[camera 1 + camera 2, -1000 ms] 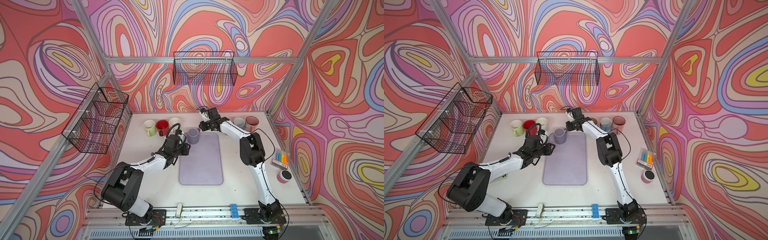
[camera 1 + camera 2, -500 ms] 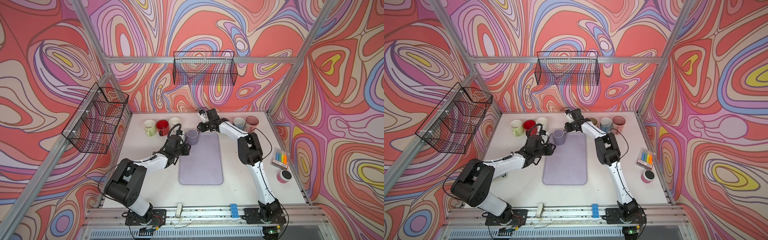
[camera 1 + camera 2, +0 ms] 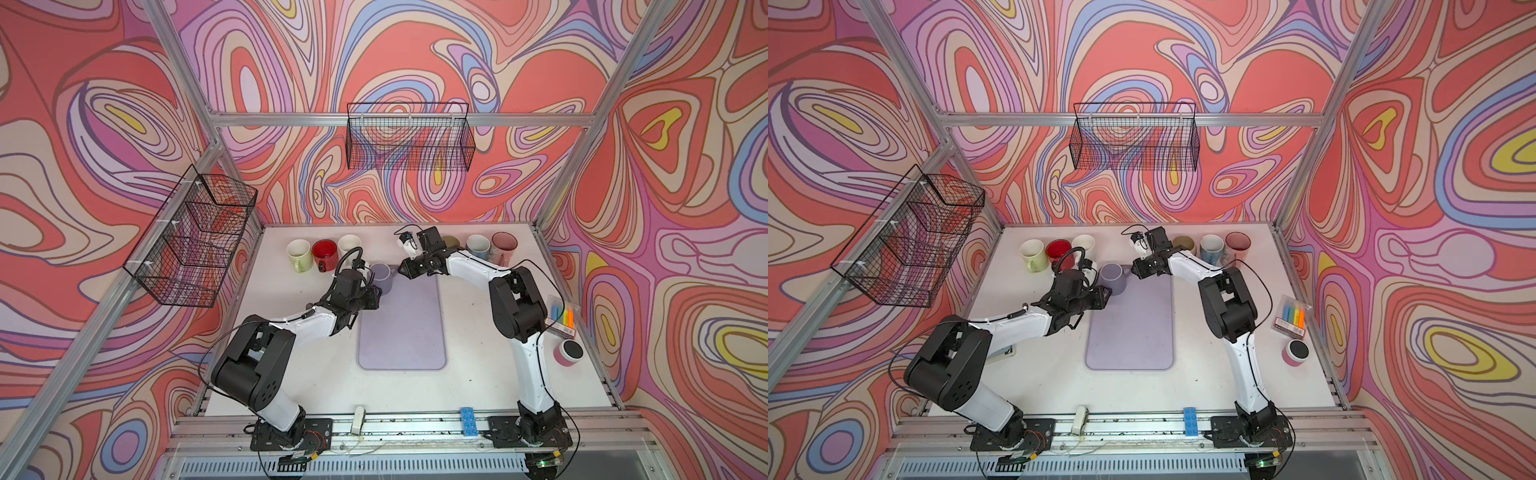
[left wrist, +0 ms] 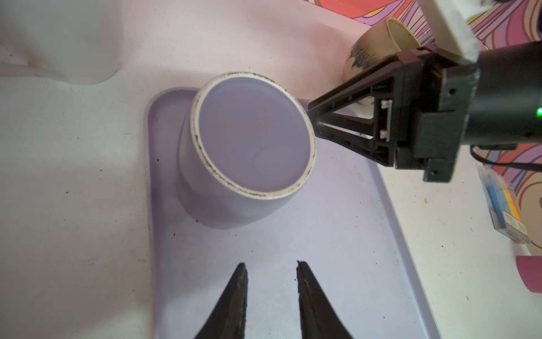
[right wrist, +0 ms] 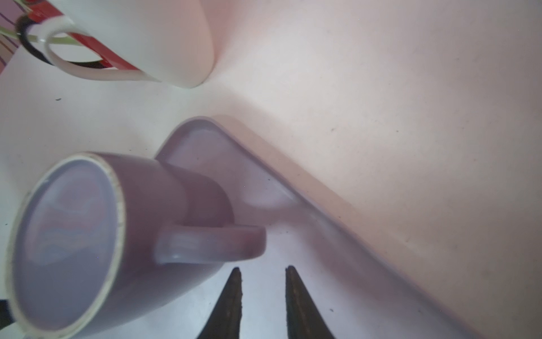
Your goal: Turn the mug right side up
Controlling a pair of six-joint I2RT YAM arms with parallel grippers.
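The lilac mug (image 3: 382,277) stood upside down, base upward, on the far left corner of the lilac tray (image 3: 401,332), close to its raised rim; the rest of the tray lay bare toward the front. The left tool (image 3: 375,297) hovered near the front side of the mug, its jaws a little spread with nothing between them. The right tool (image 3: 402,270) pointed at the mug from the handle side, jaws also slightly apart and empty. A white mug (image 3: 348,245) stood near behind, so the room there was narrow. The white table (image 3: 469,332) was open on both sides of the tray, under walls with a swirling pattern. The right wrist view showed the handle (image 5: 211,243) just beside the fingertips (image 5: 233,293). The left wrist view hid the handle but showed the soiled unglazed ring (image 4: 197,138) of the base.
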